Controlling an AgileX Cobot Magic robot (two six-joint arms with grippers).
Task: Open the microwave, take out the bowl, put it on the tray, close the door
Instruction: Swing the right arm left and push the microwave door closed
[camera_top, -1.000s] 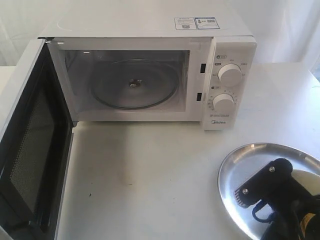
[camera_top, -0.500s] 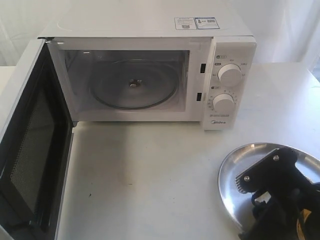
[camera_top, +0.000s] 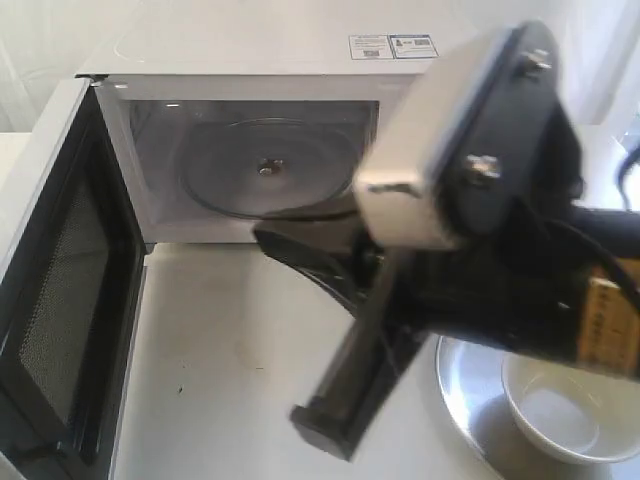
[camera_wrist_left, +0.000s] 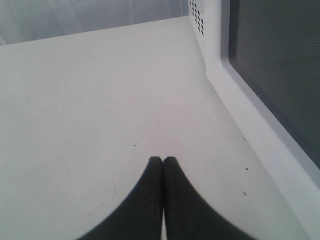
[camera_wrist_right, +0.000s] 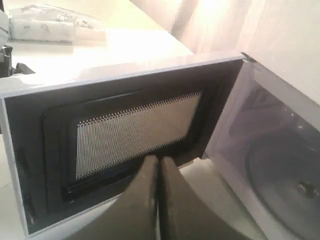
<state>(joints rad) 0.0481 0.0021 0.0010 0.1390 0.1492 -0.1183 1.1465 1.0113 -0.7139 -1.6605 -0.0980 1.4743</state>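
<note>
The white microwave (camera_top: 300, 40) stands at the back with its door (camera_top: 60, 290) swung wide open to the left. Only the clear glass turntable (camera_top: 265, 170) shows inside the cavity. The small cream bowl (camera_top: 560, 415) sits upright on the silver tray (camera_top: 465, 385) at the front right, with nothing holding it. My right gripper (camera_top: 262, 237) hangs above the table in front of the microwave, between the tray and the door. Its wrist view shows the fingers shut and empty (camera_wrist_right: 159, 159), facing the door's inner mesh window (camera_wrist_right: 135, 132). My left gripper (camera_wrist_left: 162, 159) is shut and empty over the table, beside the door's outer face (camera_wrist_left: 275, 75).
The right arm's big body (camera_top: 500, 200) hides the microwave's dials and part of the tray. White tabletop (camera_top: 230, 350) lies bare between the open door and the tray. A pale curtain hangs behind.
The right gripper let go of the bowl on the tray, rose, and swung left toward the microwave front. Its jaws are shut again. The door and the microwave have not moved.
</note>
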